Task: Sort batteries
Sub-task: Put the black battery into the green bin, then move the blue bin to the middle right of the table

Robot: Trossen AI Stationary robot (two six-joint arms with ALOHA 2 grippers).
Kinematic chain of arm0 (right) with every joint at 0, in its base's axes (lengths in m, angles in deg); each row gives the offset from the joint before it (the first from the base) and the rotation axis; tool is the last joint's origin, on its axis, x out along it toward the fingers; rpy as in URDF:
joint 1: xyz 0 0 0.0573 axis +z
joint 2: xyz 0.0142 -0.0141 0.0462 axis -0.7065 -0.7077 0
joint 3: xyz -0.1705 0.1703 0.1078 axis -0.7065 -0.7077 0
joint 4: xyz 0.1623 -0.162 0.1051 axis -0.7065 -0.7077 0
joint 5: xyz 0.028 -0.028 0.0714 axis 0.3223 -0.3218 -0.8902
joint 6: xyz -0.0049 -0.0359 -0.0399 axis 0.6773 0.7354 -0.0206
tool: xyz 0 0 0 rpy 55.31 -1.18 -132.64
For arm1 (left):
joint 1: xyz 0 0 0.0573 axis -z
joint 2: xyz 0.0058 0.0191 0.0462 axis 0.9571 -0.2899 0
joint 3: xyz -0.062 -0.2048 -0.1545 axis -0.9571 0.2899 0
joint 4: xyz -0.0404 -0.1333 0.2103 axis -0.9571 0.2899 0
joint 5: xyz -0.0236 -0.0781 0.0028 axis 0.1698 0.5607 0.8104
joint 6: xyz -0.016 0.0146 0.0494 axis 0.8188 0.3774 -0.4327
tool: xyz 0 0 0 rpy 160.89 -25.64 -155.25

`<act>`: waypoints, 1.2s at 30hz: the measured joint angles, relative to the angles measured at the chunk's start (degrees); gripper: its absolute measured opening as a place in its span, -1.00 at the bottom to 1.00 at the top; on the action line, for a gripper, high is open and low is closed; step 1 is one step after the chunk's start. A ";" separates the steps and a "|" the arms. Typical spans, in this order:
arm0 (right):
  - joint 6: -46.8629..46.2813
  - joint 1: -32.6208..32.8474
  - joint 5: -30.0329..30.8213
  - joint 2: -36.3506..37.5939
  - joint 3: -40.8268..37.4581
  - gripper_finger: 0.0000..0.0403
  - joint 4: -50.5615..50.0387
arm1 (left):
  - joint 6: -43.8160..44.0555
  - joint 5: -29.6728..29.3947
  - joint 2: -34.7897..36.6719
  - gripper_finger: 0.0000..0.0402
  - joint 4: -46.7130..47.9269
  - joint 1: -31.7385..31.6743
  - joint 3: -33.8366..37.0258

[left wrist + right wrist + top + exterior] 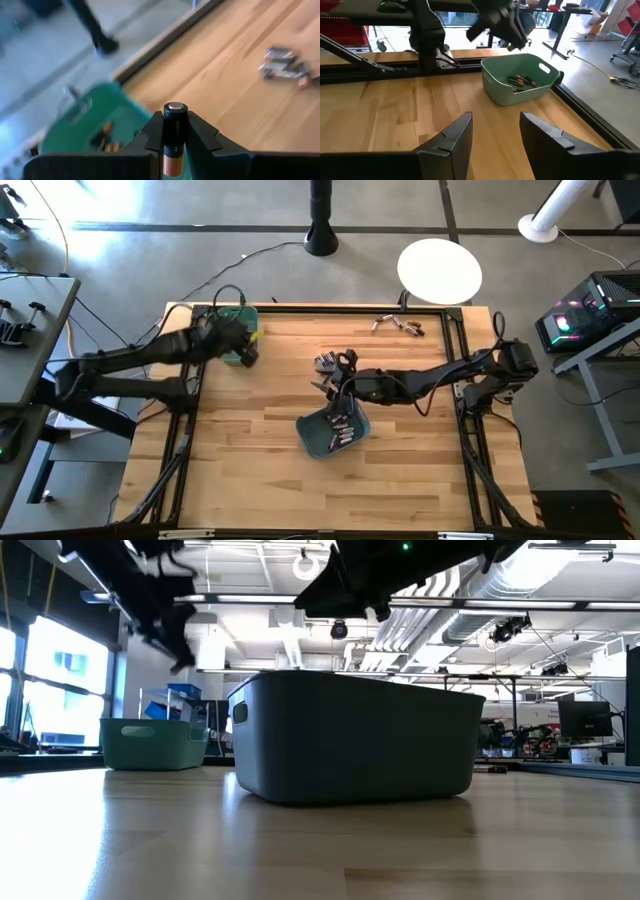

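Note:
My left gripper (240, 345) hangs over the green bin (245, 312) at the table's far left, shut on one black and copper battery (175, 122). The bin (75, 127) holds a few batteries (522, 80). My right gripper (335, 375) is near the table's middle, open with nothing between its fingers (496, 125). It is well above the wood. On the near side of this gripper stands the dark teal bin (312, 442) with several batteries (342, 430) inside. My left gripper pinches the battery's black part (175, 137) between its two fingers, which slant downward. The silvery end cap (175, 107) sticks out past the fingertips and the copper end (172, 165) runs back between them. The battery is lifted clear, above the green bin.
A black frame rail (460, 350) runs round the wooden table. A few small silvery items (400, 325) lie near the far edge at the right. Bare wood lies on the near side of the teal bin (350, 735) and between the two bins.

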 joint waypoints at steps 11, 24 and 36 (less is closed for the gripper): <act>0.23 -0.07 -1.95 -0.07 0.00 -0.21 -0.61 | -5.97 19.68 -16.91 -0.81 -0.49 -25.00 0.02; 0.69 -0.07 -1.93 -0.09 0.00 -0.21 -0.76 | -9.47 22.62 -27.92 -0.73 -3.34 -28.95 0.02; 1.01 -0.07 -1.90 -0.09 0.00 -0.21 -0.73 | -10.49 23.05 -31.90 -0.34 -7.27 -29.10 -0.11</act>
